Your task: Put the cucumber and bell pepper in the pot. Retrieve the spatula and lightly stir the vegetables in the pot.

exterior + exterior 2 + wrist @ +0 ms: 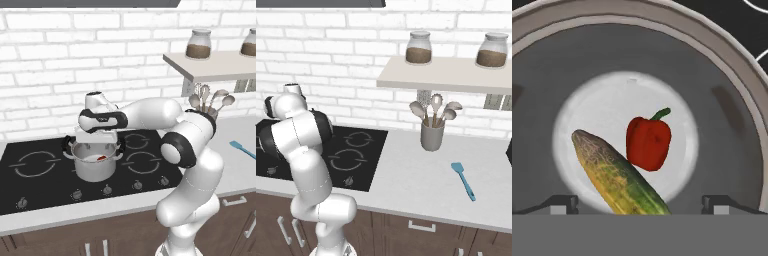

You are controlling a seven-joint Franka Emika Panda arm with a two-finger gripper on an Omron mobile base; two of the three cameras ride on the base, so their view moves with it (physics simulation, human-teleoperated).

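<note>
Cucumber and bell pepper lie in pot; gripper jaws wide, empty. You lift straight up, then go for spatula.

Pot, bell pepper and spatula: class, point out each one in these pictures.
pot (95, 167), left base view, its steel side wall.
bell pepper (648, 142), hand view, its red body.
spatula (458, 168), right base view, its flat blade.

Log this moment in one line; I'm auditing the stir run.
hand: open above pot | cucumber, bell pepper: in pot, touching | spatula: on counter, untouched | next: probably fetch spatula
</note>
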